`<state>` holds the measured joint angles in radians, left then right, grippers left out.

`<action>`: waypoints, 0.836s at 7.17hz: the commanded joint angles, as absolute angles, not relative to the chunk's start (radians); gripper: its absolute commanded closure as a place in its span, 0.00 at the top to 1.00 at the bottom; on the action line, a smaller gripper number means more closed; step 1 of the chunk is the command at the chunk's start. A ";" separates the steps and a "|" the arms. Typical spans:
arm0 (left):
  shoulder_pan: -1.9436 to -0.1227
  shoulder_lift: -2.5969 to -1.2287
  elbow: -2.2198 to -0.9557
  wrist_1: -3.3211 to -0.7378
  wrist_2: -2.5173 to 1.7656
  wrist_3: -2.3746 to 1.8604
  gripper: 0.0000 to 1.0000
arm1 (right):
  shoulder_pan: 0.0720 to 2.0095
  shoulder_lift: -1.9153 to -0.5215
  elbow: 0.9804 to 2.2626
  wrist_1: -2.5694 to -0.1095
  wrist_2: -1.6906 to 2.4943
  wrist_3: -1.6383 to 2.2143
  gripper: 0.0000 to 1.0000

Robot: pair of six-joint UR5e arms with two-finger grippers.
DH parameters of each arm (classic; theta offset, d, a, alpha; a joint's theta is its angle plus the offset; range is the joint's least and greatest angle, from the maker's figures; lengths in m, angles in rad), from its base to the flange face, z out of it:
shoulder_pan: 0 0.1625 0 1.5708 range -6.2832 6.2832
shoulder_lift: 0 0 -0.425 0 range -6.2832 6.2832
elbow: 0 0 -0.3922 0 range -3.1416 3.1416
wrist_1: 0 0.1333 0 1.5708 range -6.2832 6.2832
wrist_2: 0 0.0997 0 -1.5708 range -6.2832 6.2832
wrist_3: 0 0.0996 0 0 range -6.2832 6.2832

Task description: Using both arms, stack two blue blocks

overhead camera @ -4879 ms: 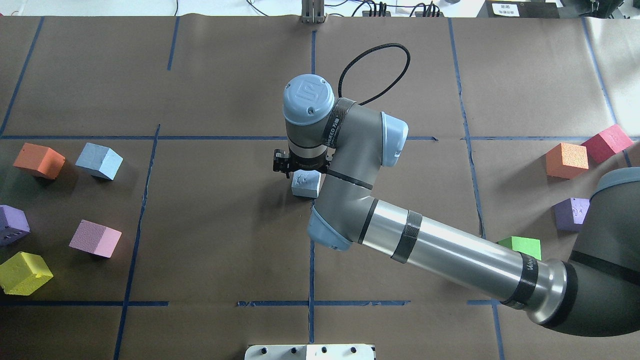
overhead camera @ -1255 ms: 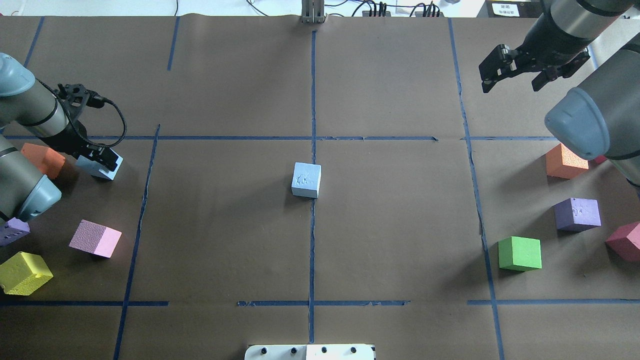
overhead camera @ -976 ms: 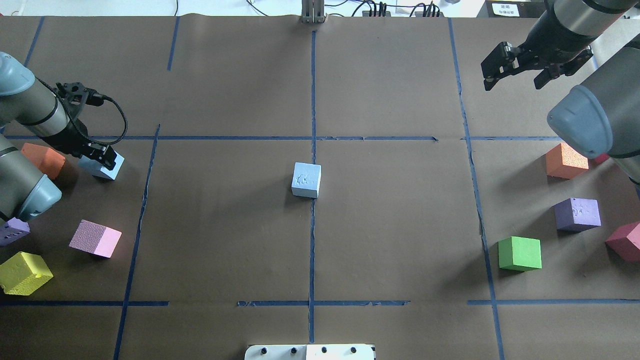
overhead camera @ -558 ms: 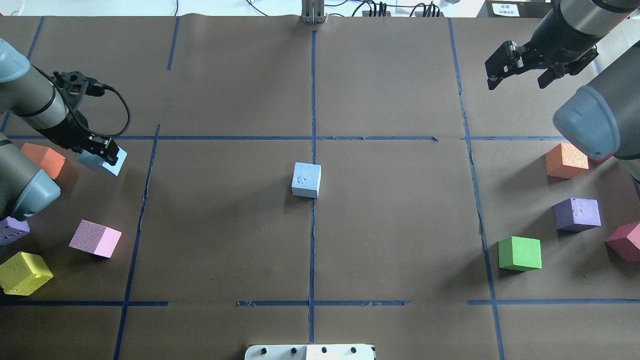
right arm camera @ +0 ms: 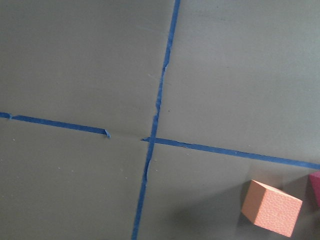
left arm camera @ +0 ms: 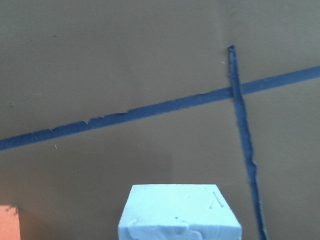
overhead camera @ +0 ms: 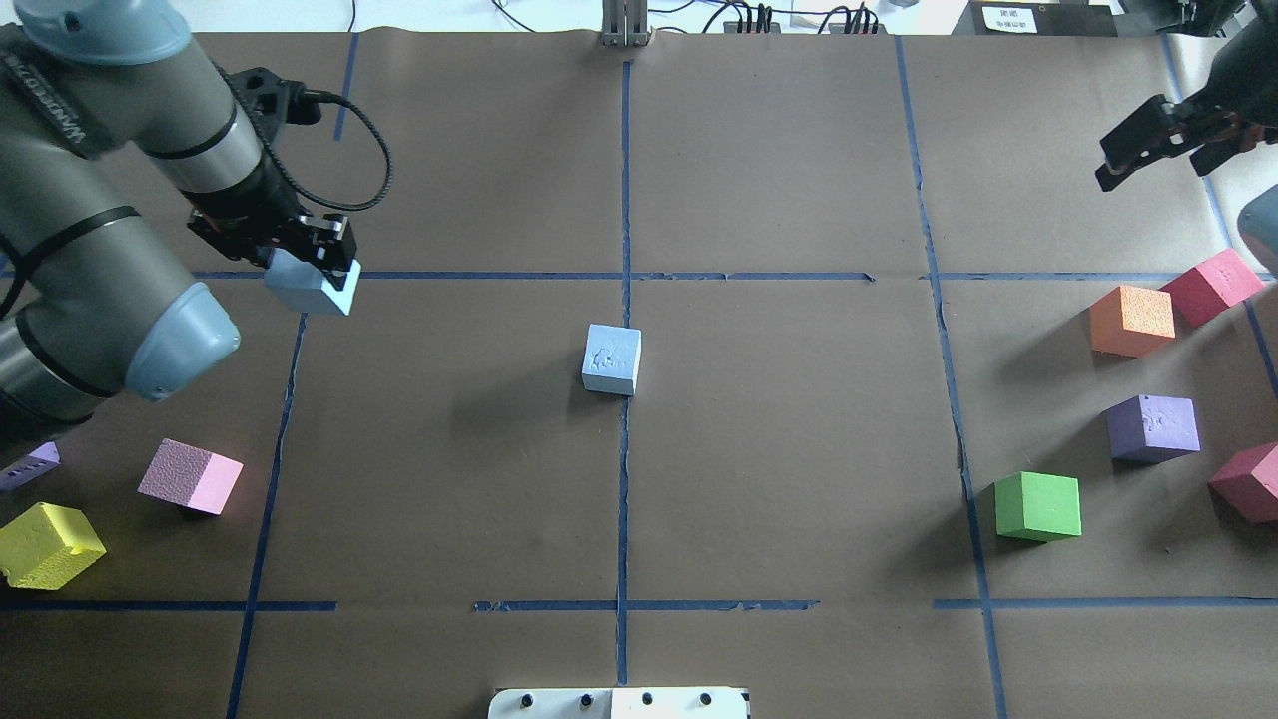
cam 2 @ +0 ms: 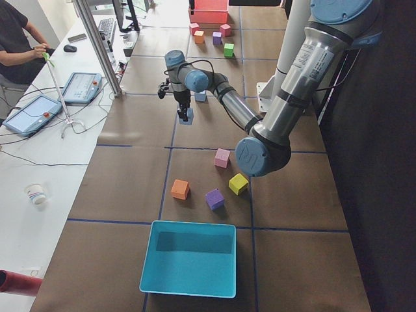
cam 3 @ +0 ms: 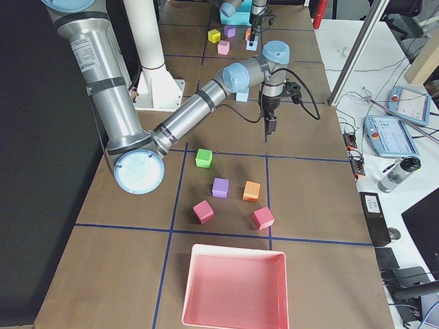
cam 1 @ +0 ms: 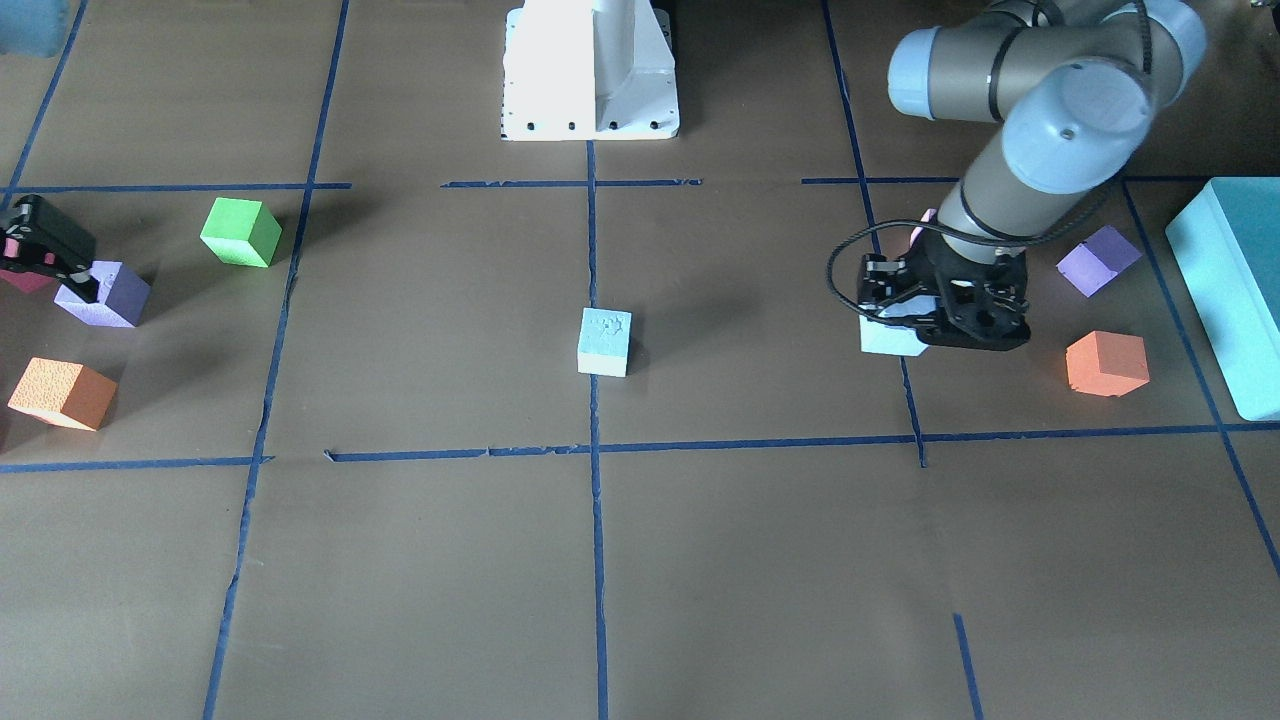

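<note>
Left gripper (overhead camera: 312,272): fingers clamped on a blue block (overhead camera: 305,293), one finger against each of two opposite side faces. Block held off the brown paper (overhead camera: 449,479); in the overhead view, overlapping a crossing of blue tape (overhead camera: 297,350). In the left wrist view, marked face of the block low in frame between the fingers, with the tape crossing beyond them. Pink cube (overhead camera: 190,476) and yellow cube (overhead camera: 48,544) well apart from these fingers, toward the robot's base.

Second blue block (overhead camera: 611,359): resting flat on the paper against the centre tape line, scuffed face up. Well apart from both sets of fingers, roughly midway between them; in contact with neither gripper.

Right gripper (overhead camera: 1158,170): fingers spread apart, above the paper at the far right edge of the overhead view. Orange cube (overhead camera: 1131,321) and red cube (overhead camera: 1211,285) near these fingers, on the robot's side of them, the two cubes just beside each other. Purple cube (overhead camera: 1153,427) and green cube (overhead camera: 1038,506) farther from the fingers, closer to the base. In the right wrist view, a tape crossing under the fingers and the orange cube at lower right.
</note>
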<state>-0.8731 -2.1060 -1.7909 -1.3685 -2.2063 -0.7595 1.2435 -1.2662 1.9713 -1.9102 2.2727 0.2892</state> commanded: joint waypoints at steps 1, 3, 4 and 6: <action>-0.764 -2.265 -1.776 -1.304 -2.200 -0.917 0.05 | 1.342 -1.369 1.971 -1.901 2.286 0.160 1.00; -0.704 -2.394 -1.702 -1.272 -2.145 -0.962 0.05 | 1.408 -1.461 1.971 -1.898 2.281 0.010 1.00; -0.666 -2.454 -1.654 -1.272 -2.100 -0.966 0.05 | 1.426 -1.474 1.971 -1.898 2.278 0.008 1.00; -0.655 -2.583 -1.483 -1.273 -2.097 -0.966 0.05 | 1.442 -1.489 1.973 -1.898 2.275 0.009 1.00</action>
<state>-0.6695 -2.5060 -1.5848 -1.2727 -2.1056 -0.9644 1.4271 -1.4752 1.9716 -1.8976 2.2738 0.0138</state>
